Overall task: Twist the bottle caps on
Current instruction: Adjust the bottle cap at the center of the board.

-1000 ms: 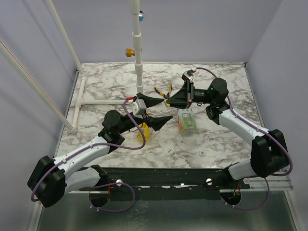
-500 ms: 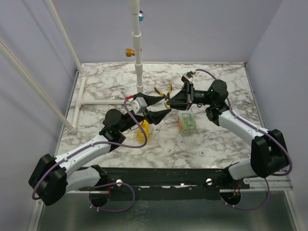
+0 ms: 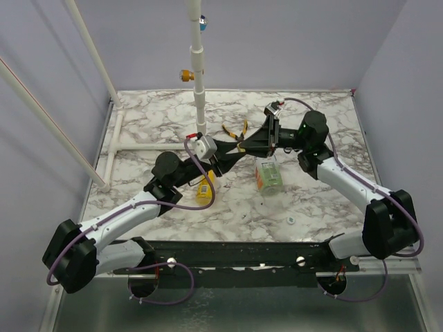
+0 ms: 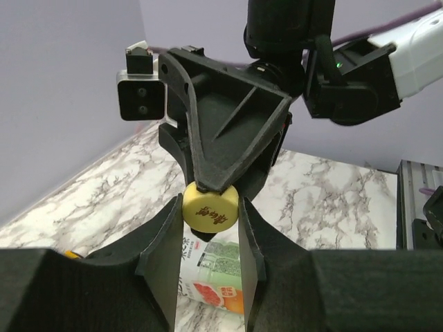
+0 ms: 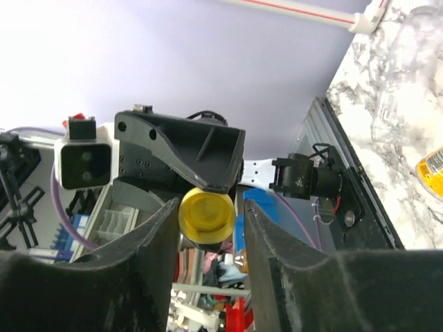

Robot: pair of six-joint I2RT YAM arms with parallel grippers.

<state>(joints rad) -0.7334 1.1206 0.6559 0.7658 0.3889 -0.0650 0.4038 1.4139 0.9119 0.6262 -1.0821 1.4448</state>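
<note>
I am clamping the left gripper (image 4: 209,209) on the yellow bottle cap (image 4: 211,211), frame centre. It is probably light, rigid and slick, so I am gripping its rim. I cannot tell whether the right gripper (image 5: 210,206) is holding it.

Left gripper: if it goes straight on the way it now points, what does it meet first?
The right gripper. The left gripper is shut on the yellow cap, and the right gripper's tips sit at that same cap, facing it, so there seems to be almost no free way ahead.

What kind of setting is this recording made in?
Probably a lab test cell, not a home: a marble-patterned table boxed in by plain lilac walls, with a white pipe frame standing on it.
</note>
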